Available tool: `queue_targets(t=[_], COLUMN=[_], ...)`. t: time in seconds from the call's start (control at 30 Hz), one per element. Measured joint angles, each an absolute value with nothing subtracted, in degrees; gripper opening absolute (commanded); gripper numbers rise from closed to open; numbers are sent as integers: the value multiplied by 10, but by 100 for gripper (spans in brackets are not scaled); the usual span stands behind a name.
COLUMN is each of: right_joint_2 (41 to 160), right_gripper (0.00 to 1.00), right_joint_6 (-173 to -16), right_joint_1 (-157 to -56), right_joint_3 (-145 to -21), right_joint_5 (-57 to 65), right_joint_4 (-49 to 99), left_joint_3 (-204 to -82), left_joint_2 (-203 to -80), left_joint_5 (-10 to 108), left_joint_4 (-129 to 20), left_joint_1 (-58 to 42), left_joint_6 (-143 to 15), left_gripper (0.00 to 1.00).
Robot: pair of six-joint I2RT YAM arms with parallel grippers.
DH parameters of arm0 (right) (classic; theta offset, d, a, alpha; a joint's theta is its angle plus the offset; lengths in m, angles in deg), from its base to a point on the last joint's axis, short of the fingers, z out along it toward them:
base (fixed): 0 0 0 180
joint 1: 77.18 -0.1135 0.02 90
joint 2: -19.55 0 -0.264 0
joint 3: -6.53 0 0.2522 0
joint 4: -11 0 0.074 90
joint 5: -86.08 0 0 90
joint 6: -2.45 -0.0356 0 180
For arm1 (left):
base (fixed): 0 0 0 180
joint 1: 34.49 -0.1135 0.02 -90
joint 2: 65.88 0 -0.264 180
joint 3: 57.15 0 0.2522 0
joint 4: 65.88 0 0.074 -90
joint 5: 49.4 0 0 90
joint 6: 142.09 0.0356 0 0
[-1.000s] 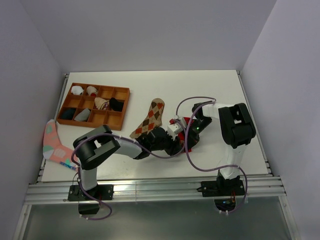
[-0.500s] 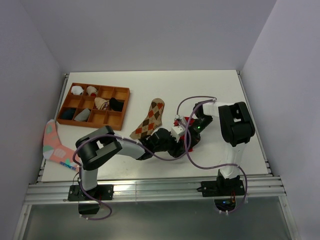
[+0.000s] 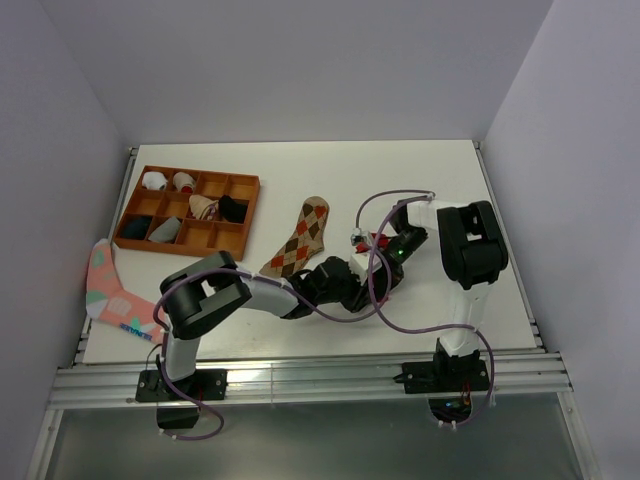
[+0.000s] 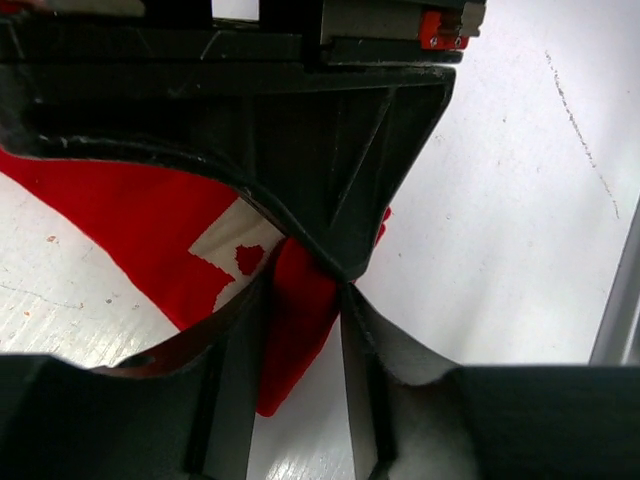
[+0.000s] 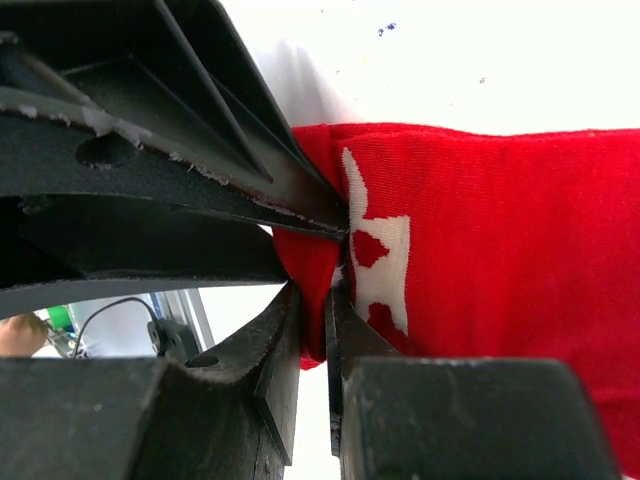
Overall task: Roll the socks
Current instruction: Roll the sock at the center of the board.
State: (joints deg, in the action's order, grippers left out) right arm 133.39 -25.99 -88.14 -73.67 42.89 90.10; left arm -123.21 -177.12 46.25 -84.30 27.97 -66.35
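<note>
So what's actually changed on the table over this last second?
The left gripper pushed rightward, closer to the right gripper, which edged slightly away from the bases. The red sock, spread out between them a second ago, is now bunched up and mostly hidden from above; only the right gripper pinches it, the left gripper's fingers still partly open around it. The argyle sock, pink sock and tray stayed put.

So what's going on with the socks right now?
Both grippers are on the red sock. The right gripper is pinched shut on its edge, and the left gripper is still partly open around the same fold. The argyle sock lies flat beside them, untouched.
</note>
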Motion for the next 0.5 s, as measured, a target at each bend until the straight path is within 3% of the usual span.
queue_targets(t=[0.17,0.4,0.5], right_joint_2=[1334,1322,1300], right_gripper=[10,34,40], right_joint_6=[-255,-273,-287], right_joint_1=[-877,-871,-870], right_joint_3=[-740,-732,-720], right_joint_5=[426,416,405], right_joint_4=[903,885,872], left_joint_3=[-1242,-1275,-1292], left_joint_2=[-1776,-1792,-1801], left_joint_5=[450,454,459], left_joint_4=[-831,-803,-792], left_joint_1=[283,284,284], left_joint_6=[-658,-658,-662], left_gripper=[29,9,0])
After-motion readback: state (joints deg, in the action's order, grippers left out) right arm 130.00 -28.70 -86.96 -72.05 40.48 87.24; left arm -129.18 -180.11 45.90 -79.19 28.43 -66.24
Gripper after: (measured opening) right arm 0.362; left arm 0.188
